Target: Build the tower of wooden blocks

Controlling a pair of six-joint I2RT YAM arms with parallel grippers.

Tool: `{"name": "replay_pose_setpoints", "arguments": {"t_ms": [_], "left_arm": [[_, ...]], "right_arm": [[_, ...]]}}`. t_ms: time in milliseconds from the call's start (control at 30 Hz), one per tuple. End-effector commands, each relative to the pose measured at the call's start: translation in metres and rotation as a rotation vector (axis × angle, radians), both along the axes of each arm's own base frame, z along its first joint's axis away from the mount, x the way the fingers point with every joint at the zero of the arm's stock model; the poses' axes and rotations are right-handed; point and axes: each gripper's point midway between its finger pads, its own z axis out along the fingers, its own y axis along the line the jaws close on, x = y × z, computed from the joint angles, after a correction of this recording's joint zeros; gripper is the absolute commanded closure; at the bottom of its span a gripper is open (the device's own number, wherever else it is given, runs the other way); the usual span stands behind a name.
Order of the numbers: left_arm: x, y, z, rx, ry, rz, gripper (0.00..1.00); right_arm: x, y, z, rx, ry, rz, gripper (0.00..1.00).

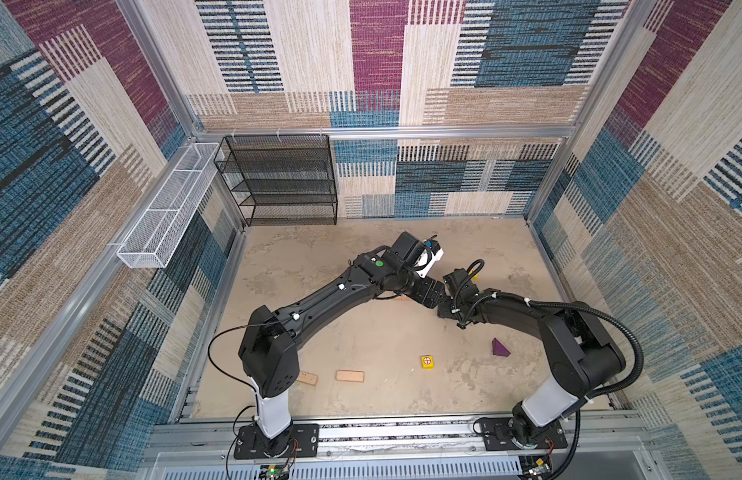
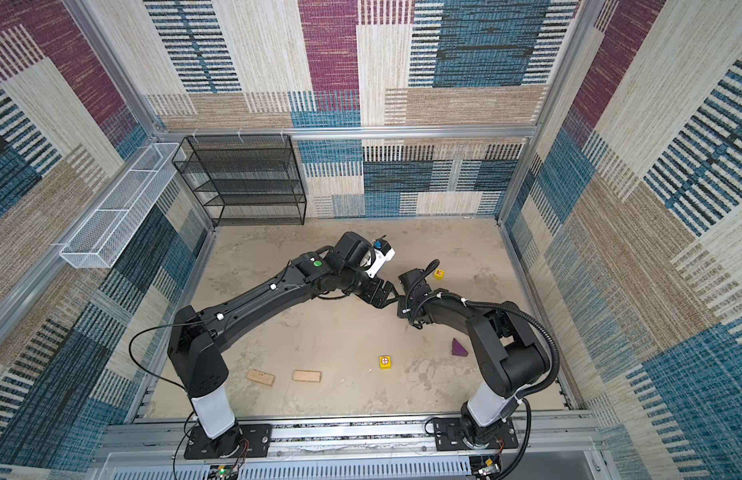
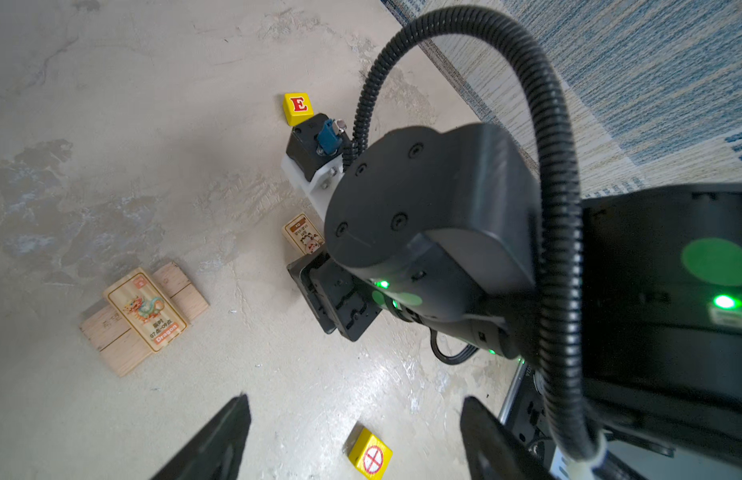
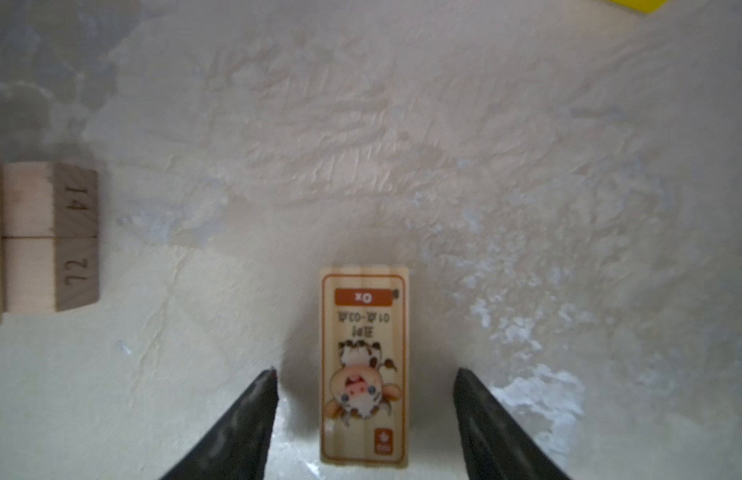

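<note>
Our right pincer [image 4: 365,370] hangs open astride the Ox plank [image 4: 364,316], flat on the worktop [image 4: 402,145] toward three o'clock of centre; we should lower, then close squarely on its long edges. Left pincer [image 3: 354,398] open, empty.

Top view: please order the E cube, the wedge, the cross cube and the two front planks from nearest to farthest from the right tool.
1. E cube, at the back, near the right tool.
2. Wedge, front right, and cross cube, front centre: too close to call.
3. Inner plank, front, left of centre.
4. Outer plank, farthest left.
</note>
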Motion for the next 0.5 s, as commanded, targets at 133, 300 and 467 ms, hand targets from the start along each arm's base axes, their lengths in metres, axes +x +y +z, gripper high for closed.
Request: {"name": "replay_pose_setpoints", "arguments": {"t_ms": [133, 300, 467], "left_arm": [[0.005, 0.000, 0.010, -0.016, -0.054, 0.004, 0.16], [0.005, 0.001, 0.013, -0.026, -0.061, 0.011, 0.16], [0.004, 0.001, 0.015, -0.036, -0.056, 0.011, 0.16]], "right_arm": [[-0.009, -0.003, -0.009, -0.058, 0.112, 0.039, 0.33], [-0.001, 0.008, -0.016, -0.021, 0.133, 0.044, 0.38], [-0.006, 0.025, -0.011, 0.095, 0.150, 0.032, 0.37]]}}
